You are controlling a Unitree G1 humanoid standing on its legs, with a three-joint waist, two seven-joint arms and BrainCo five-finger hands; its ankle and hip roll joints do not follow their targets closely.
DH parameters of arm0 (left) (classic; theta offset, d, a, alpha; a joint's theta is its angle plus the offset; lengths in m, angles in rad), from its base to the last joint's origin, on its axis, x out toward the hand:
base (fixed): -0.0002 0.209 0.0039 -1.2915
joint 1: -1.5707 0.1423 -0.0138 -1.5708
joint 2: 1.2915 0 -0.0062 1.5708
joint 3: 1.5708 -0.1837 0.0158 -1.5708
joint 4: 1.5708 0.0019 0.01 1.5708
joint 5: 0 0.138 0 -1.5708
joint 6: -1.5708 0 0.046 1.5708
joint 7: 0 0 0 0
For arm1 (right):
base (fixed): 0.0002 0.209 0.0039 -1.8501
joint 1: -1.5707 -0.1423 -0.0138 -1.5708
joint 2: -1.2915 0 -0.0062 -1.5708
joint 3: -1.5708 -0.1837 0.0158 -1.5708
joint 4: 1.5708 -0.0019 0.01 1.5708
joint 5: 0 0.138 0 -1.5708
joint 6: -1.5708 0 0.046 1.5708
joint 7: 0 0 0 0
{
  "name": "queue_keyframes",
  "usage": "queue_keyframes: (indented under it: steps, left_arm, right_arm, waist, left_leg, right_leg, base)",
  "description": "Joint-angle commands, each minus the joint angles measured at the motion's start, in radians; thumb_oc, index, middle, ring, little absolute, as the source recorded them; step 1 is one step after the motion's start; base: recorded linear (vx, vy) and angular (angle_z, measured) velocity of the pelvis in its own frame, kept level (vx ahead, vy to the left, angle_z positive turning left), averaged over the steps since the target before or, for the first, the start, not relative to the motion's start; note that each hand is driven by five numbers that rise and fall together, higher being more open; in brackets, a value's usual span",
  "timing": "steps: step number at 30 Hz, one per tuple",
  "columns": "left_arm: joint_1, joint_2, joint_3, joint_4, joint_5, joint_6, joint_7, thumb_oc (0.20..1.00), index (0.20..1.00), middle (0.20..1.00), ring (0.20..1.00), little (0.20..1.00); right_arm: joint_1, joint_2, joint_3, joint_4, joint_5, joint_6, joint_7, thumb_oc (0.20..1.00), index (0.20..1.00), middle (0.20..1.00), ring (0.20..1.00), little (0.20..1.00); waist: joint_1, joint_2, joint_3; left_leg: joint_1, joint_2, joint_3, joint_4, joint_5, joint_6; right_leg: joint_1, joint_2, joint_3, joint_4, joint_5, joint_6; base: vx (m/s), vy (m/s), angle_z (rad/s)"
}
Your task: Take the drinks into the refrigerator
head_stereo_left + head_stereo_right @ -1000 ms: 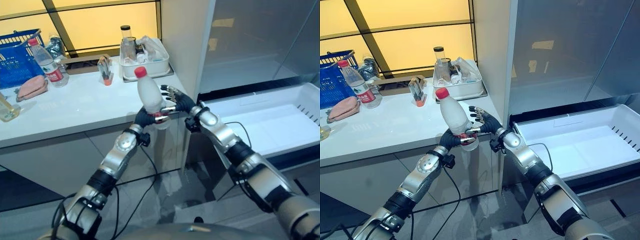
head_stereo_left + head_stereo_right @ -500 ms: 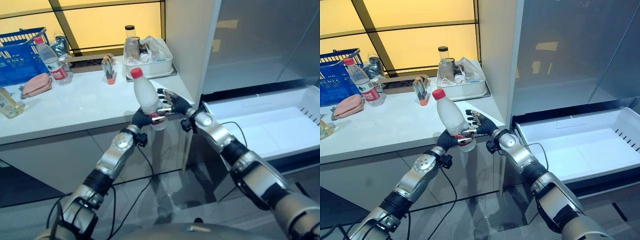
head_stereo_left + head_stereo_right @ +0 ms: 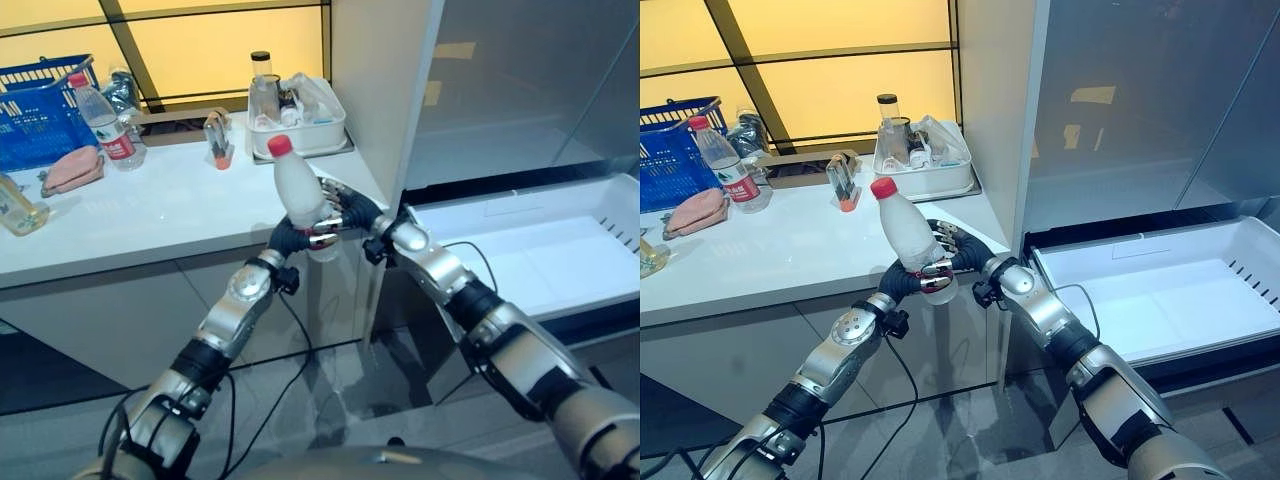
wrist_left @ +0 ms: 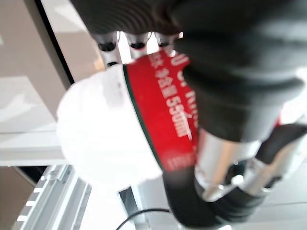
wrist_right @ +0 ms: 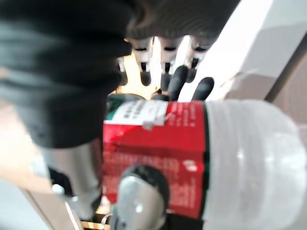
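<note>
Colours here: frosted white plastic bottle (image 3: 298, 195) with a red cap and a red label band edged in green, blue plastic mesh basket (image 3: 32, 110), pink cloth (image 3: 70, 170), white countertop (image 3: 160, 215), white plastic tub (image 3: 300, 132), white fridge drawer (image 3: 530, 250), warm yellow panels (image 3: 215, 45) behind.

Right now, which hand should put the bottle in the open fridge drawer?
Probably the right hand: it also touches the water bottle and is nearer the open drawer. The left hand grips from the counter side.
</note>
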Motion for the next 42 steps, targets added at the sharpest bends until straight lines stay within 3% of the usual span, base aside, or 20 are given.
queue_keyframes:
  steps: [1, 5, 11, 24, 42]
  left_arm:
    - [-0.163, -0.04, -0.035, -0.114, -0.025, -0.126, -0.039, 0.2, 0.2, 0.2, 0.2, 0.2]
    - [-0.157, -0.029, -0.029, -0.118, -0.049, -0.128, -0.057, 0.2, 0.2, 0.2, 0.2, 0.2]
    - [-0.17, -0.038, -0.051, -0.11, -0.074, -0.122, -0.076, 0.2, 0.2, 0.2, 0.2, 0.2]
    - [-0.224, -0.074, -0.112, -0.131, -0.117, -0.109, -0.085, 0.2, 0.2, 0.2, 0.2, 0.2]
    - [-0.231, -0.11, -0.117, -0.125, -0.159, -0.117, -0.071, 0.2, 0.2, 0.2, 0.2, 0.2]
  right_arm:
    - [-0.057, -0.001, -0.065, -0.054, 0.062, -0.051, 0.007, 1.0, 1.0, 1.0, 1.0, 1.0]
    - [-0.042, -0.057, -0.083, -0.082, 0.074, -0.054, 0.026, 1.0, 1.0, 1.0, 1.0, 1.0]
    - [-0.063, -0.046, -0.074, -0.063, 0.065, -0.056, 0.026, 1.0, 1.0, 1.0, 1.0, 1.0]
    - [-0.191, 0.069, 0.02, 0.033, 0.049, -0.037, 0.04, 1.0, 1.0, 1.0, 1.0, 1.0]
    - [-0.183, 0.189, 0.051, 0.011, 0.139, -0.05, 0.063, 1.0, 1.0, 1.0, 1.0, 1.0]
  waist:
    - [0.014, -0.019, -0.025]
    - [0.009, -0.02, -0.026]
    - [0.007, -0.019, -0.029]
    - [0.021, -0.02, -0.032]
    - [0.032, -0.023, -0.029]
  left_leg:
    - [-0.027, -0.055, 0.0, 0.011, -0.041, 0.083]
    - [-0.027, -0.053, -0.001, 0.011, -0.04, 0.082]
    - [-0.026, -0.053, 0.0, 0.012, -0.041, 0.082]
    - [-0.028, -0.051, -0.004, 0.012, -0.037, 0.081]
    - [-0.031, -0.053, -0.01, 0.012, -0.035, 0.083]
  right_leg:
    - [0.073, -0.025, 0.023, 0.121, -0.181, 0.054]
    - [0.073, -0.026, 0.021, 0.123, -0.18, 0.054]
    - [0.071, -0.025, 0.024, 0.126, -0.181, 0.053]
    - [0.07, -0.021, 0.023, 0.127, -0.179, 0.049]
    - [0.072, -0.022, 0.017, 0.123, -0.176, 0.049]
  base:
    - [0.0, 0.0, 0.0]
    - [0.0, 0.0, 0.0]
    - [0.0, 0.0, 0.0]
    - [0.0, 0.0, 0.0]
    - [0.0, 0.0, 0.0]
